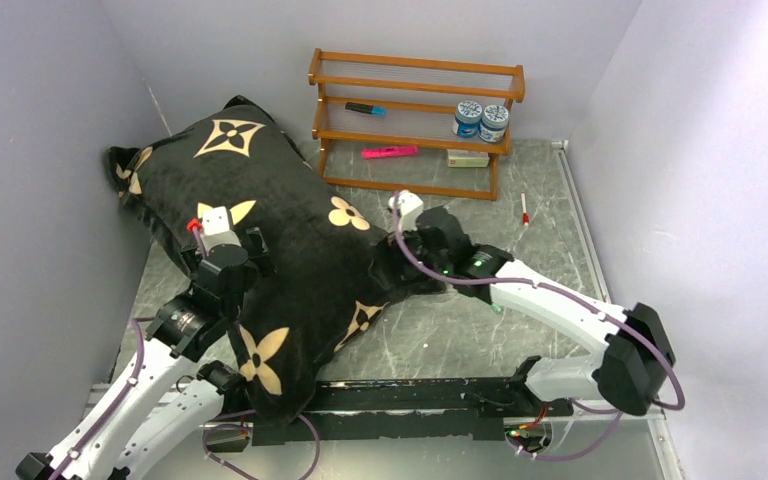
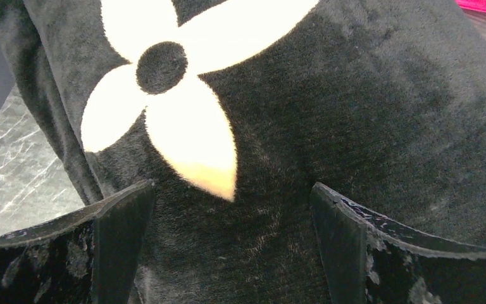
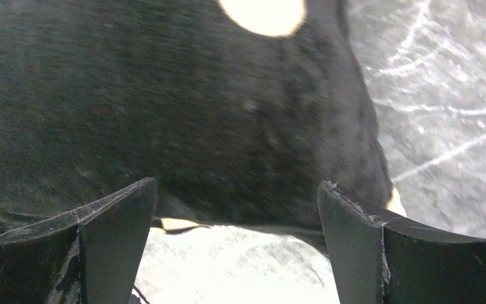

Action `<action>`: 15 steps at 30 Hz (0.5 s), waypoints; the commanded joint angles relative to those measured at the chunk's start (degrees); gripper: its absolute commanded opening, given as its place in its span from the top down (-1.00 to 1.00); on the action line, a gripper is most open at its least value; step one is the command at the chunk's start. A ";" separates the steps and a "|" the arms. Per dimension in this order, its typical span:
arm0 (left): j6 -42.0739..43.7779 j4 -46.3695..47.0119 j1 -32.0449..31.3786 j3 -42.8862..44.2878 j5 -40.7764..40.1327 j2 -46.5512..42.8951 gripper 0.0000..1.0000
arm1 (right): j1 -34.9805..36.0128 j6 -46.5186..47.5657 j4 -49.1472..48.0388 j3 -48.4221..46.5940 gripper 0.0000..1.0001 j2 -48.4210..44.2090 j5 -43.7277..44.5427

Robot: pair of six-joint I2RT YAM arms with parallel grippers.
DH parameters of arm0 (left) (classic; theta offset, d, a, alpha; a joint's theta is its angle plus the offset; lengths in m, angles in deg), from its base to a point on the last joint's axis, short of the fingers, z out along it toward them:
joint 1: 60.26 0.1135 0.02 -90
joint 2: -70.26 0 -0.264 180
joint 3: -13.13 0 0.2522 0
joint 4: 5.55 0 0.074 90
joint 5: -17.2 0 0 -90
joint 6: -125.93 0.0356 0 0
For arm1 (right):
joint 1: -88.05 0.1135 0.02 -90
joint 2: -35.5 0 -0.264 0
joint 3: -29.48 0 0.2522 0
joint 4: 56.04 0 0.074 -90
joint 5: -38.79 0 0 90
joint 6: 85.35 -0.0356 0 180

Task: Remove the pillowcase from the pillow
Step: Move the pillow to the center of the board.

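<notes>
Jaws spread, the left gripper (image 2: 231, 196) hangs over the pillowcase (image 1: 280, 230), whose edge lies just ahead of the equally spread right gripper (image 3: 237, 196). Beyond the right gripper, one rack (image 1: 415, 66) holds two jars (image 1: 468, 118) and two markers (image 1: 390, 152).

The pillowcase (image 1: 290, 270) is being shown lying diagonally on the left half of the table (image 1: 530, 270), with the rack (image 1: 415, 68) behind it to the right. The left gripper (image 2: 231, 190) is being held over its middle and the right gripper (image 3: 237, 190) at its right edge.
</notes>
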 commanded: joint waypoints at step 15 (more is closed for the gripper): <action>3.53 4.47 -0.17 -0.50 3.42 -2.29 -0.94 | 8.86 11.51 1.29 -11.60 -0.67 18.58 9.37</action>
